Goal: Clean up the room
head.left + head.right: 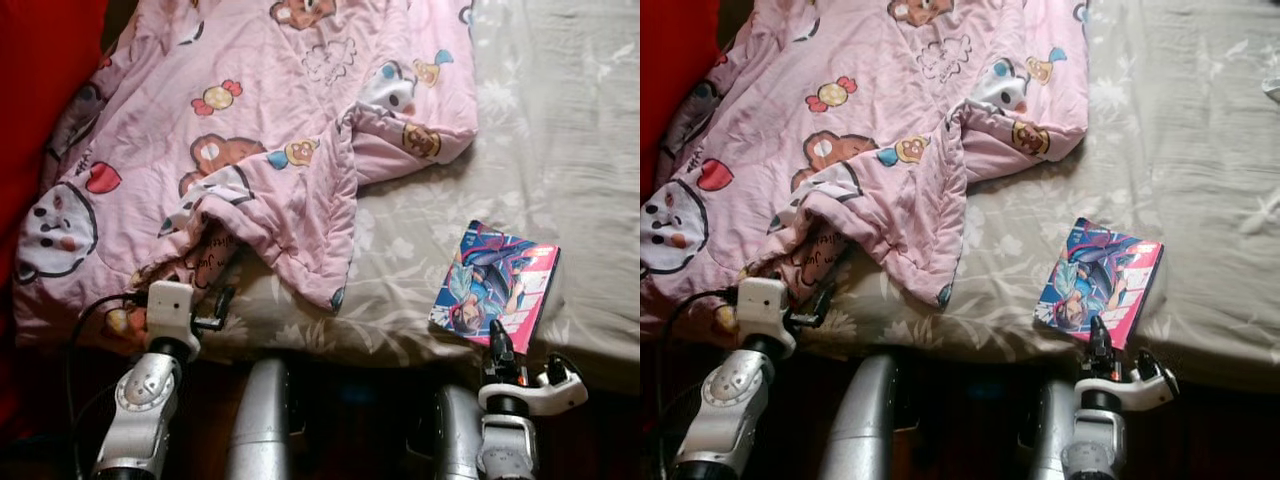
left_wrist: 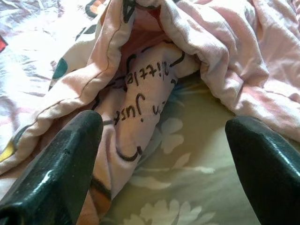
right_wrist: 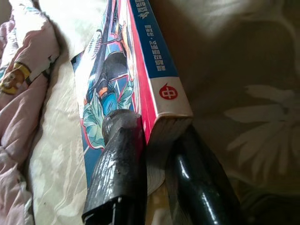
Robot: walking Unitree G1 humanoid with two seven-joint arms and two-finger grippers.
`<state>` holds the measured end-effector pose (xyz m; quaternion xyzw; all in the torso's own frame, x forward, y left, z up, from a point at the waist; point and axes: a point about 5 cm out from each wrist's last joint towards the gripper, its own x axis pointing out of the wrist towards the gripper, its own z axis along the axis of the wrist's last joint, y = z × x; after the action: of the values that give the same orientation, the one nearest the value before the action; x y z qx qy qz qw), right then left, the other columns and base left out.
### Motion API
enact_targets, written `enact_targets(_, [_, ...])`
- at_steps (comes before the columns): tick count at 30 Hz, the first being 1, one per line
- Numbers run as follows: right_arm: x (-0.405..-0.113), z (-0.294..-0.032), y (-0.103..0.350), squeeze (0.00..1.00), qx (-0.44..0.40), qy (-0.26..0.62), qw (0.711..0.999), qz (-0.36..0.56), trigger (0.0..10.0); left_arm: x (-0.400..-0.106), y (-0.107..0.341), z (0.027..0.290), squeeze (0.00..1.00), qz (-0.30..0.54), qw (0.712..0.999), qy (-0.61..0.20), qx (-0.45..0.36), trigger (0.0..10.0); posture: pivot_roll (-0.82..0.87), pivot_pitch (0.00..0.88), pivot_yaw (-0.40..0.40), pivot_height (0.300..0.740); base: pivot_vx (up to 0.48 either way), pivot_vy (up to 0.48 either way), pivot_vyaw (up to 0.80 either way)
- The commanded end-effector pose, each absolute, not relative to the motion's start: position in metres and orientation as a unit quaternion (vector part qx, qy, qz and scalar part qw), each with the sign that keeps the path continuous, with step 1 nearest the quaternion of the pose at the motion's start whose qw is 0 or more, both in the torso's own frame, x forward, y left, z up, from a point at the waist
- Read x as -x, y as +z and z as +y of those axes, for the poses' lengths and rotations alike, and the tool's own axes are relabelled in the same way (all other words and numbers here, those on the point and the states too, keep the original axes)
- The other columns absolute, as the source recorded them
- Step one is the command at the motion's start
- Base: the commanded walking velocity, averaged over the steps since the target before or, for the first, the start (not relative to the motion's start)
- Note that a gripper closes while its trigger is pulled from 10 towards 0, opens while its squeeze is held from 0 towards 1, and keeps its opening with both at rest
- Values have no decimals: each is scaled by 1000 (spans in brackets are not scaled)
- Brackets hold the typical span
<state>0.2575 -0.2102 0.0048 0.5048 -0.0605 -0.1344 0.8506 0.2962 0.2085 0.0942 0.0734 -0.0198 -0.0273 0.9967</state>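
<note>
Down from the head camera, the bed point(image 1: 560, 110) carries a rumpled pink blanket point(image 1: 250, 130) across its left half and a comic book point(image 1: 495, 285) lying flat near the front edge on the right, probably left out and now due for tidying. The left end effector point(image 1: 205, 300) reaches to the blanket's drooping front fold, its silver forearm rising from below the mattress edge. The right end effector point(image 1: 497, 345) pokes up at the book's near corner, wrist cocked upward.

Along the left wrist camera, the two black fingers point(image 2: 56, 173) stand wide apart, released, framing a fold of blanket printed with lettering, the floral sheet point(image 2: 187, 187) bare between them; nothing is gripped yet.

Along the right wrist camera, the fingers point(image 3: 119, 164) pinch the book's near edge beside the spine, one on the cover and one beneath the pages. I judge this a firm grasp, ready for lifting.
</note>
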Motion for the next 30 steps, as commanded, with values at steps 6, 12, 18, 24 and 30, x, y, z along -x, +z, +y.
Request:
enact_targets(6, [-229, -210, -12, 0, -462, -213, 861, -17, 0, -293, 81, 214, 0, -2, 997, -11, -76, 10000, 174, 259, 40, 600, 0, 0, 0])
enact_targets(12, [-219, -215, -19, 0, -459, -261, 850, 6, 0, -295, 79, 213, 0, -4, 997, -8, -74, 10000, 173, 258, 34, 600, 0, 0, 0])
enact_targets(18, [-218, -221, -18, 0, -431, -285, 856, 21, 0, -296, 79, 216, 0, -7, 997, -3, -74, 10000, 172, 257, 32, 600, 0, 0, 0])
enact_targets(24, [-224, -220, -16, 0, -384, -261, 885, 42, 4627, -297, 79, 216, 0, -9, 997, -1, -74, 10000, 171, 265, 32, 600, 0, 0, 0])
enact_targets(30, [-225, -220, -16, 0, -385, -268, 882, 48, 10000, -296, 77, 215, 0, -9, 997, -1, -73, 10000, 173, 272, 30, 600, 0, 0, 0])
